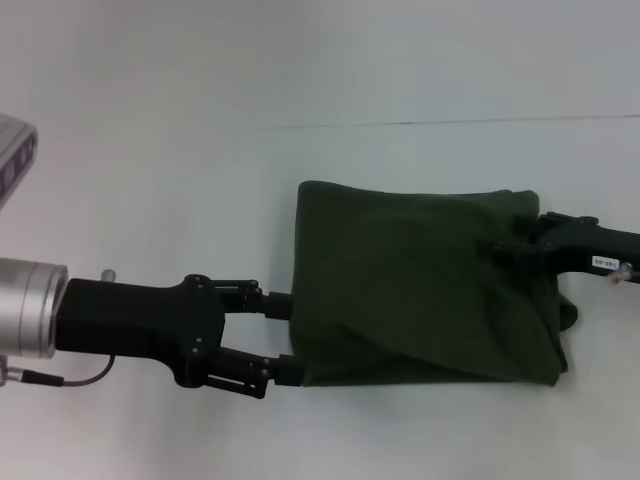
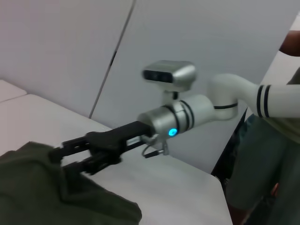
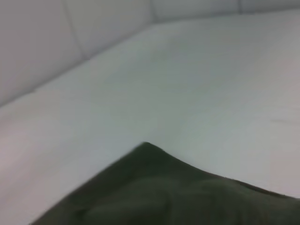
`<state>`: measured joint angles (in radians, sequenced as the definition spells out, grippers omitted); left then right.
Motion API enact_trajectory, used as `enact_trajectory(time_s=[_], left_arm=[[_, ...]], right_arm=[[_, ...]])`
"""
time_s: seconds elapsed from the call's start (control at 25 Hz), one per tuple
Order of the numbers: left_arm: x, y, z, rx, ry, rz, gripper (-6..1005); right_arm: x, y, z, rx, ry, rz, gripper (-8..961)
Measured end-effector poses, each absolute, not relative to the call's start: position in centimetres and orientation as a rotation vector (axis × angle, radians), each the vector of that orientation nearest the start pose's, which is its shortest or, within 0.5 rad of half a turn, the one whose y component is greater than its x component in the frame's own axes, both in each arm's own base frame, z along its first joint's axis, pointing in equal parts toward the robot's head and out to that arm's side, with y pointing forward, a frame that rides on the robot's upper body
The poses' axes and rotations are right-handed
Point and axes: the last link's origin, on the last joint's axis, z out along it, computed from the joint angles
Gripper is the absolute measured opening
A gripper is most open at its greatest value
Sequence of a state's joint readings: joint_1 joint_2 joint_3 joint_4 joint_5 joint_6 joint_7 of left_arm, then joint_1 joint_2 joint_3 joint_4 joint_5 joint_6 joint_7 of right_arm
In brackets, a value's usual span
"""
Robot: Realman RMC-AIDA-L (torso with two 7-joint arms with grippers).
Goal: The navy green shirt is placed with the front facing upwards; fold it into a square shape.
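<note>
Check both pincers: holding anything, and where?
Left pincer is open at the shirt's left edge, holding nothing. Right pincer is open at its right edge, also holding nothing.

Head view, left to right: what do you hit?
Purple-and-white device at the edge → left gripper, its jaws spread at the shirt's left edge → shirt, folded into a rough square → right gripper on the shirt's right side.

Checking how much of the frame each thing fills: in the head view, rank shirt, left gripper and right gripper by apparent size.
1. Dark olive-green folded shirt
2. Black left gripper
3. Black right gripper, partly hidden by cloth, so its rank is unsure.
</note>
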<state>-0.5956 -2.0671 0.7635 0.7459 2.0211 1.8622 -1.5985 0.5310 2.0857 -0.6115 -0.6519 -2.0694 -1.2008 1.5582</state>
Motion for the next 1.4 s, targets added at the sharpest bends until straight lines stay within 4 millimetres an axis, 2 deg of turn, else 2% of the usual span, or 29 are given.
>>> enact_trajectory(time_s=[0.28,0.48,0.6,0.8,0.92,1.16,1.4], left_arm=[[-21.6,31.1,0.9,-3.071,-0.643,-0.790,904],[-21.8,31.1,0.8,-3.067,-0.629,-0.775,904],[-21.9,31.2,0.8,-3.058,-0.633,-0.769,904],[-22.1,31.4,1.0,-3.031,-0.641,-0.779,904],[-22.2,31.5,1.1,-3.014,-0.648,-0.783,904],[-22.2,31.8,1.0,-2.997,-0.656,-0.779,904],[-22.1,31.9,1.0,-2.997,-0.656,-0.778,904]], right_arm=[[31.0,38.4,0.8,-2.264,0.978,0.354,885],[30.2,38.9,1.4,-2.248,0.961,0.410,885],[29.5,38.7,2.4,-2.264,0.923,0.473,885],[27.9,36.3,3.2,-2.396,0.875,0.627,884],[28.1,34.8,2.7,-2.454,0.894,0.652,884],[30.1,33.0,1.2,-2.460,1.017,0.606,884],[32.1,31.8,0.9,-2.435,1.086,0.522,884]])
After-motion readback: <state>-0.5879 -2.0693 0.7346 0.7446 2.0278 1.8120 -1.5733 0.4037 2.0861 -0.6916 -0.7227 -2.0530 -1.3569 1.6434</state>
